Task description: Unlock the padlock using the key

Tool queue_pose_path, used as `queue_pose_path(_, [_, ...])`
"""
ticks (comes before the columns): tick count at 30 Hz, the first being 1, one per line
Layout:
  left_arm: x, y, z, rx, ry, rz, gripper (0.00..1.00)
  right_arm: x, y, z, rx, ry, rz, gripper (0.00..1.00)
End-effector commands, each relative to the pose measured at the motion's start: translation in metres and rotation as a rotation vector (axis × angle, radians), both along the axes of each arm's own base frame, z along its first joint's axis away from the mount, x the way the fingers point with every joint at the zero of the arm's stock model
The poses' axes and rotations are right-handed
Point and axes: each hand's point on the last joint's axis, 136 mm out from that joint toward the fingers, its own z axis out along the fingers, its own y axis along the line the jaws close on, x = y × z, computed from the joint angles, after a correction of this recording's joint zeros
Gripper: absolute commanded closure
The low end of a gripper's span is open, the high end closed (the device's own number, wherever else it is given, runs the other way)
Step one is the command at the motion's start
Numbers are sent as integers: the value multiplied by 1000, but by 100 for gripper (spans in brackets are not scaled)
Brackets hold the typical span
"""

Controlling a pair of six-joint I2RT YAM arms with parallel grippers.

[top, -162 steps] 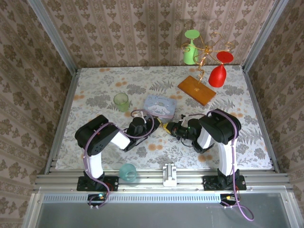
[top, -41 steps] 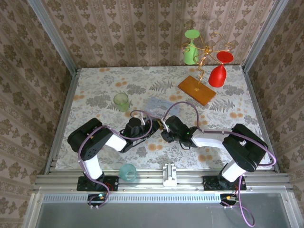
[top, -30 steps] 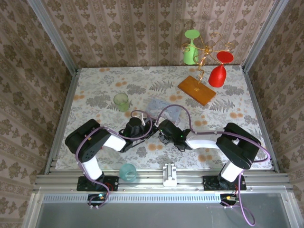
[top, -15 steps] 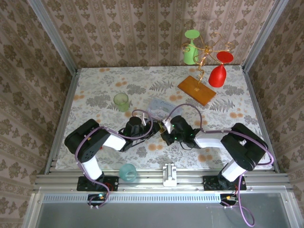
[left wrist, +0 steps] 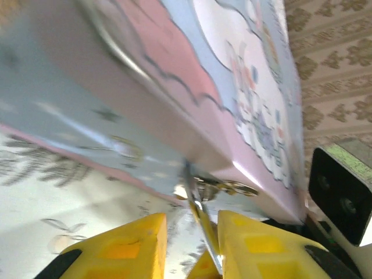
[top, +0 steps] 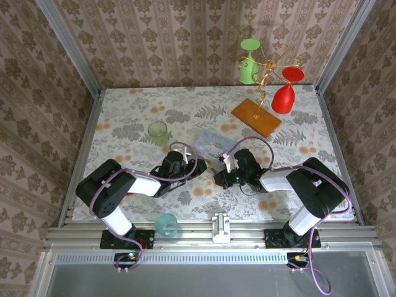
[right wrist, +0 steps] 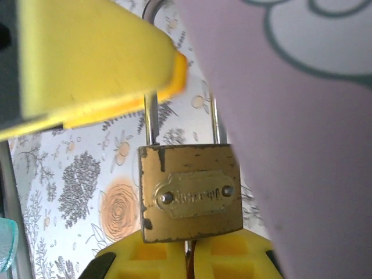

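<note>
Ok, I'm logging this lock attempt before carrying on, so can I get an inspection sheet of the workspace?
Surface: floral tablecloth, flat.
Job's things: padlock hanging at the pale blue box; key apparently the dark sliver under it.
Clutter: green cup, teal cup, goblet stand.
Claws: left claw open beside the shackle; right claw shut on the key.
Cables: purple cables looped over both arms.
Surroundings: wallpapered walls, metal rail.

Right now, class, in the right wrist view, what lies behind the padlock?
Behind the padlock lies the floral tablecloth, with the pale box beside it. A finger of the left pincer covers part of its shackle; its underside cannot be seen.
</note>
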Motion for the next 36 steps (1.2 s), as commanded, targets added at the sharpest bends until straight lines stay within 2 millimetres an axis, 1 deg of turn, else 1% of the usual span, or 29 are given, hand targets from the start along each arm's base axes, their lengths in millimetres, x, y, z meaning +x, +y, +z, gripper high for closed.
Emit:
queue_pose_path(1, [2,20,-19,134,-19,27,71,-2,-2,-4,18,42,-19,100])
queue_pose_path(5, [2,18,-21,181,-35,-6,77,-3,-4,-5,16,42,-23,100])
queue_pose_path(10, [0,14,-24,247,-51,-43,77,-2,-3,0,77,73,-37,100])
queue_pose_path(12, [-1,17,-24,308,-71,-50,78,-5,-1,-2,84,136,-37,97])
queue_pose_path(14, [0,20,-21,364,-97,-54,79,-9,1,-8,89,234,-47,97])
queue_pose_path(16, [1,22,-19,426,-128,-64,79,-15,1,-19,74,340,-69,97])
queue_pose_path(17, [2,23,-19,451,-138,-69,79,-18,-2,-26,51,389,-93,97])
queue_pose_path(20, [5,24,-18,464,-152,-69,79,-15,-21,-45,18,504,-232,93])
queue_pose_path(23, [9,19,-17,469,-162,-83,79,-13,-29,-47,79,546,-296,92])
queue_pose_path(25, [11,16,-19,480,-166,-94,79,-14,-32,-51,53,566,-315,92])
queue_pose_path(27, [13,11,-19,473,-171,-102,80,-14,-30,-48,59,566,-308,90])
queue_pose_path(29, [15,10,-14,466,-187,-96,81,-14,-34,-45,51,542,-314,89])
queue_pose_path(32, [20,11,6,439,-245,-50,81,-15,-34,-38,47,527,-294,89])
queue_pose_path(34, [24,10,19,422,-285,-34,78,-16,-35,-37,37,520,-285,87])
queue_pose_path(35, [27,7,23,425,-299,-38,77,-16,-35,-38,25,523,-280,87])
queue_pose_path(36, [28,2,23,435,-308,-60,76,-17,-36,-41,10,526,-279,87])
